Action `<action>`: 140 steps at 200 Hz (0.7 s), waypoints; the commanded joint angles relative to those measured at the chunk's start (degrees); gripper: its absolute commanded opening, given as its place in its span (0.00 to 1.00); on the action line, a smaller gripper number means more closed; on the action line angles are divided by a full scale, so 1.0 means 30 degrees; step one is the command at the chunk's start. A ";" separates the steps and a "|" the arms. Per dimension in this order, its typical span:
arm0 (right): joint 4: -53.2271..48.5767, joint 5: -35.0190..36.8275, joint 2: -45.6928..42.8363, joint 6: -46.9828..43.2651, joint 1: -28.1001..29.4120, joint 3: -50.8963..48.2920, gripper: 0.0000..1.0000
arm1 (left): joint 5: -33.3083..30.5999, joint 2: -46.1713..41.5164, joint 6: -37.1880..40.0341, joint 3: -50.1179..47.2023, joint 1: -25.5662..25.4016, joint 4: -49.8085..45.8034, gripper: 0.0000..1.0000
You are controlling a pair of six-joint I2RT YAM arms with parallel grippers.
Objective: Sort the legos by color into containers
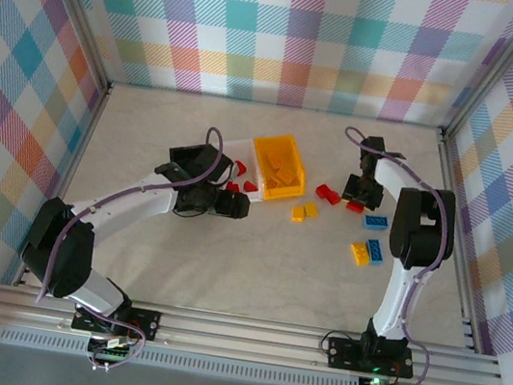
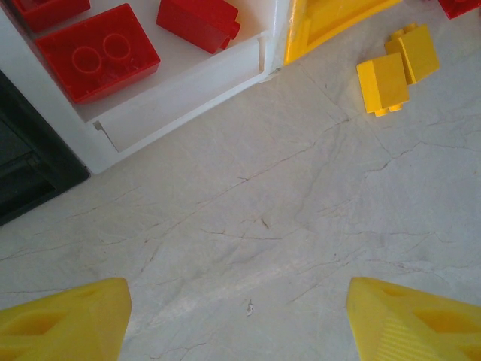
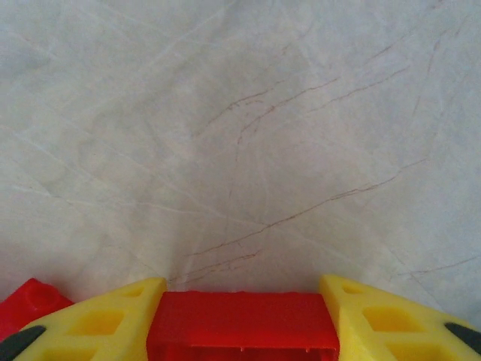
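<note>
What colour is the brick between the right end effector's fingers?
Red; the brick shows best from the right wrist.

I note left arm stretched low toward centre, left gripper gaping wide, right arm folded upright, wrist tipped down, right gripper clamped on a red lego.

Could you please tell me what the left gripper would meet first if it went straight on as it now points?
Probably the bare pale marbled tabletop, ahead of the open left gripper; the white plastic bin of red bricks lies further on, depth unclear.
</note>
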 commanded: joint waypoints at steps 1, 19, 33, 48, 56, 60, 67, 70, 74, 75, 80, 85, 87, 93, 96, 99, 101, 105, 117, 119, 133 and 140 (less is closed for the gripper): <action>-0.0048 -0.0132 -0.1998 -0.0170 0.0728 -0.0163 0.43 | -0.0347 -0.0723 -0.0036 -0.0155 -0.0107 -0.0482 0.76; -0.0571 -0.0071 -0.3456 -0.0248 0.2167 0.0426 0.43 | -0.0893 -0.1450 -0.0079 -0.0258 -0.0029 -0.0623 0.76; -0.0633 -0.0353 -0.4282 -0.0306 0.3755 0.1127 0.43 | -0.1305 -0.2329 -0.0232 -0.0484 0.0269 -0.0661 0.77; -0.0523 -0.1453 -0.4262 -0.0256 0.5438 0.2339 0.44 | -0.1859 -0.3267 -0.0469 -0.0763 0.0820 -0.1047 0.78; -0.0519 -0.2360 -0.3805 -0.0248 0.6301 0.3174 0.44 | -0.2021 -0.3686 -0.0511 -0.0831 0.1200 -0.1352 0.78; -0.0516 -0.2800 -0.3513 -0.0273 0.6643 0.3632 0.44 | -0.2066 -0.3905 -0.0545 -0.0928 0.1406 -0.1484 0.78; -0.0495 -0.3411 -0.2944 -0.0288 0.7311 0.4441 0.43 | -0.2147 -0.4350 -0.0602 -0.1145 0.1730 -0.1662 0.78; -0.0469 -0.3590 -0.2702 -0.0264 0.7546 0.4790 0.44 | -0.2194 -0.4568 -0.0634 -0.1263 0.1863 -0.1733 0.78; -0.0494 -0.3775 -0.2318 -0.0260 0.7905 0.5260 0.44 | -0.2216 -0.4896 -0.0653 -0.1400 0.2008 -0.1782 0.78; -0.0490 -0.3833 -0.2214 -0.0254 0.7971 0.5317 0.43 | -0.2230 -0.4942 -0.0654 -0.1428 0.2050 -0.1813 0.78; -0.0501 -0.4083 -0.1745 -0.0248 0.8343 0.5979 0.44 | -0.2243 -0.5353 -0.0671 -0.1620 0.2235 -0.1879 0.78; -0.0486 -0.4311 -0.1272 -0.0248 0.8666 0.6576 0.43 | -0.2280 -0.5730 -0.0703 -0.1787 0.2356 -0.1969 0.78; -0.0501 -0.4428 -0.1088 -0.0248 0.8787 0.6796 0.43 | -0.2289 -0.5877 -0.0711 -0.1861 0.2414 -0.2007 0.78; -0.0566 -0.4659 -0.0504 -0.0179 0.9091 0.7525 0.44 | -0.2338 -0.6274 -0.0699 -0.1982 0.2579 -0.2155 0.79; -0.0599 -0.4712 -0.0211 -0.0126 0.9238 0.7786 0.44 | -0.2332 -0.6438 -0.0708 -0.2035 0.2628 -0.2231 0.79; -0.0658 -0.4792 0.0079 -0.0104 0.9399 0.8214 0.44 | -0.2331 -0.6586 -0.0716 -0.2107 0.2690 -0.2306 0.79; -0.0719 -0.4834 0.0275 -0.0087 0.9490 0.8458 0.44 | -0.2346 -0.6677 -0.0692 -0.2124 0.2732 -0.2333 0.79; -0.0775 -0.4908 0.0657 -0.0073 0.9667 0.8928 0.44 | -0.2310 -0.6827 -0.0652 -0.2196 0.2811 -0.2475 0.79; -0.1063 -0.4875 0.1774 -0.0050 1.0102 1.0301 0.44 | -0.2184 -0.7189 -0.0578 -0.2319 0.3119 -0.2760 0.79; -0.1143 -0.4848 0.1959 -0.0045 1.0113 1.0539 0.44 | -0.2148 -0.7252 -0.0562 -0.2324 0.3154 -0.2805 0.79; -0.1629 -0.4720 0.3111 0.0070 1.0248 1.1872 0.48 | -0.2013 -0.7597 -0.0463 -0.2438 0.3419 -0.3068 0.79; -0.1766 -0.4644 0.3509 0.0147 1.0233 1.2379 0.49 | -0.1956 -0.7740 -0.0382 -0.2515 0.3535 -0.3129 0.79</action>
